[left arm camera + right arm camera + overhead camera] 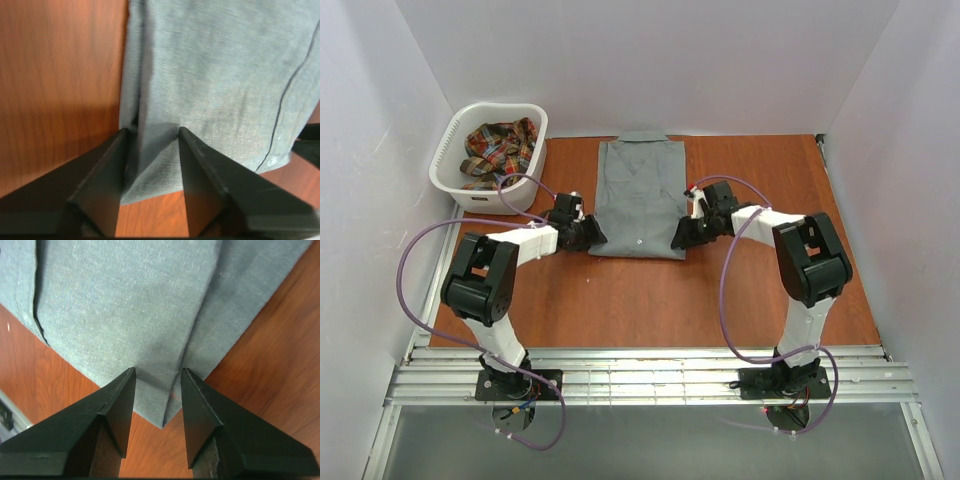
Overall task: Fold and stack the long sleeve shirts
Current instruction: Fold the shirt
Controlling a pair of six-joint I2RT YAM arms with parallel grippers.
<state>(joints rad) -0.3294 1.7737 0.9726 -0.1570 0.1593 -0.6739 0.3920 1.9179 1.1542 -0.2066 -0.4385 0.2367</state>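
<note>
Grey shirt (638, 190) on desk (650, 300), long axis near-far; your left gripper (152, 134) and right gripper (157, 371) straddle near corners, jaws apart, cloth between, not yet clamped.

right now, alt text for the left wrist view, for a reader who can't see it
The left gripper straddles a corner of the grey shirt with its two dark fingers, jaws apart with cloth between them. The shirt lies on a reddish wooden table, a small button showing near its hem.
</note>
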